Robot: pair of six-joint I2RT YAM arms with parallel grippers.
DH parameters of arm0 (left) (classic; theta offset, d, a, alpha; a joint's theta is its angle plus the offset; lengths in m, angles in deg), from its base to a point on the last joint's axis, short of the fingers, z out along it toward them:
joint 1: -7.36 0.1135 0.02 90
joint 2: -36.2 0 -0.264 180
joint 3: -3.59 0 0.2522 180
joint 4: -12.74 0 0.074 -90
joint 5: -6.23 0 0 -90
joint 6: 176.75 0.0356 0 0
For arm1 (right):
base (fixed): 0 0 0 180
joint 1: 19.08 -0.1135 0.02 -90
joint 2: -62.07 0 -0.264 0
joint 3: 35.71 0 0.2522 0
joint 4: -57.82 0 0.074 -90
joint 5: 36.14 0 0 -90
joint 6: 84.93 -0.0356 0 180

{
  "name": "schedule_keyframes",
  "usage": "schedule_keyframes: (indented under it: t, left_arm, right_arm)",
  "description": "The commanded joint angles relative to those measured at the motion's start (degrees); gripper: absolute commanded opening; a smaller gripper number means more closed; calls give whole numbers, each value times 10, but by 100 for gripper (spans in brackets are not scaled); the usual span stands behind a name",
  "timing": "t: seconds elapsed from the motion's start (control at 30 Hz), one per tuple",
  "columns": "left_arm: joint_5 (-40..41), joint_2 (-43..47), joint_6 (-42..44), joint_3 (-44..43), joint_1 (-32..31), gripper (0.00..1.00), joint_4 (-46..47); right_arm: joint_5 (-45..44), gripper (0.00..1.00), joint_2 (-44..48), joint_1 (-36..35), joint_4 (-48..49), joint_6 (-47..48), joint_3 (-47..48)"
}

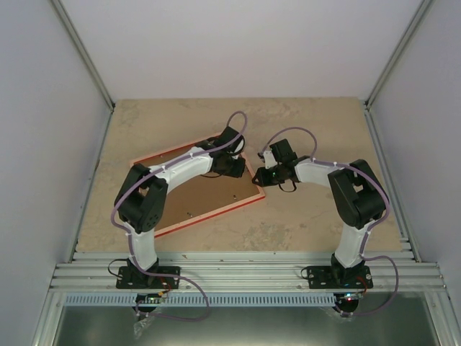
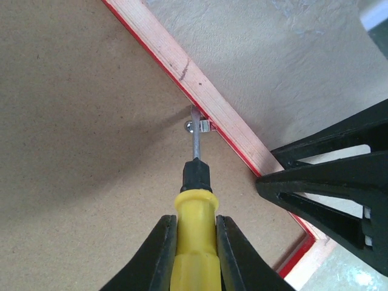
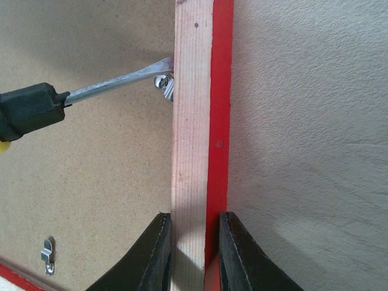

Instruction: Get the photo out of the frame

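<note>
The frame (image 1: 209,198) lies face down on the table, its brown board back up and its pinkish rim (image 2: 206,97) edged in red. The photo is hidden under the board. My left gripper (image 2: 195,221) is shut on a yellow-handled screwdriver (image 2: 194,254). The screwdriver's blade tip rests at a small metal clip (image 2: 203,126) against the rim. In the top view this gripper (image 1: 234,167) is over the frame's far right part. My right gripper (image 3: 194,218) is shut on the frame's rim (image 3: 191,121), one finger on each side, near the right corner (image 1: 261,176).
The screwdriver shaft (image 3: 115,82) and the clip (image 3: 163,83) also show in the right wrist view. A second metal clip (image 3: 47,254) sits on the board near the adjoining rim. The right gripper's black fingers (image 2: 339,194) stand close beside the screwdriver. Grey walls surround the table.
</note>
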Motion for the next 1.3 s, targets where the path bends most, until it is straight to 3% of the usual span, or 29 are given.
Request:
schedule_keyframes:
  t: [0.0,0.83,1.27]
  left_arm:
    - [-24,-14,43,-16,-26,0,-34]
    - [-62,-25,135,-11,-54,0,-145]
    - [-72,-17,136,-12,-73,0,-164]
  right_arm:
    - [-7,10,-4,-3,-20,9,-8]
    - [-12,9,-8,-2,-23,9,0]
    - [-18,9,-8,2,-27,13,3]
